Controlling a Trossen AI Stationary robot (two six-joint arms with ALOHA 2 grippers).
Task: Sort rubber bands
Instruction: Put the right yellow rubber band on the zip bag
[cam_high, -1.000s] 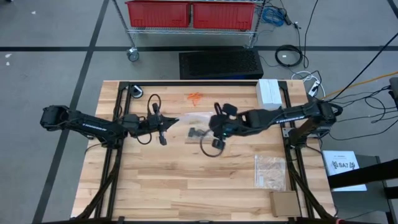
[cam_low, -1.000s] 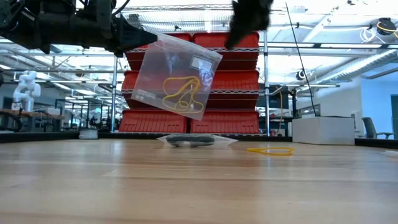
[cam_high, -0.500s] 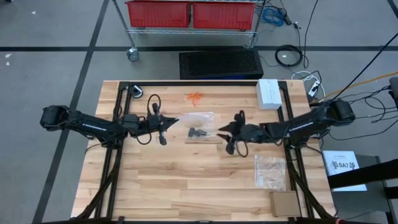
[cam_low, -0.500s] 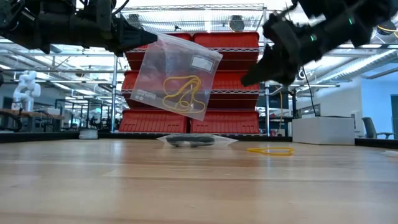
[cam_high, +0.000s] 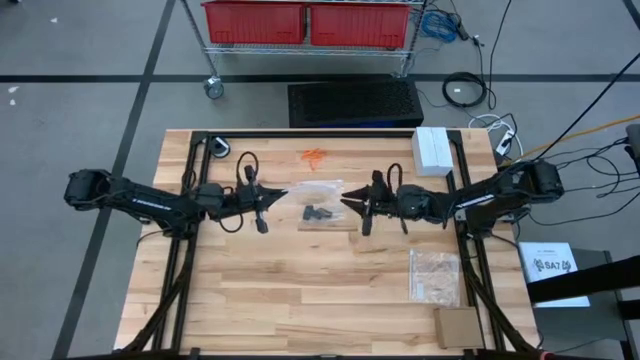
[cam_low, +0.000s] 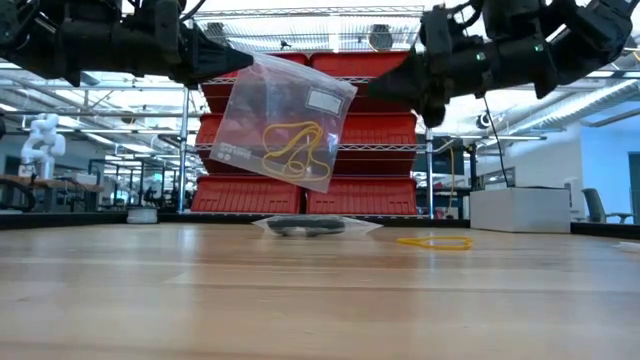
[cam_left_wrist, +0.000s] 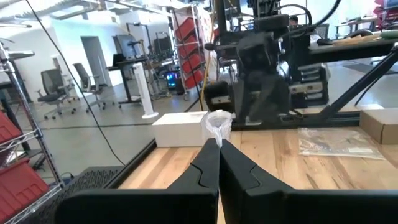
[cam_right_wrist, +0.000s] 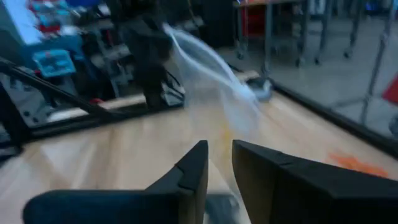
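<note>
Only at table level do yellow bands (cam_low: 290, 148) show inside the bag (cam_low: 283, 120) the left hand (cam_low: 222, 55) pinches.

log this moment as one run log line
left end effector: shut on clear bag, held up | right end effector: nearing bag, fingers slightly apart

Pale yellow rubber bands (cam_low: 290, 148): bagged, hanging below left gripper (cam_high: 283, 194). Black cluster (cam_high: 316, 213): between both grippers. Orange cluster (cam_high: 314, 155): beyond them.
</note>
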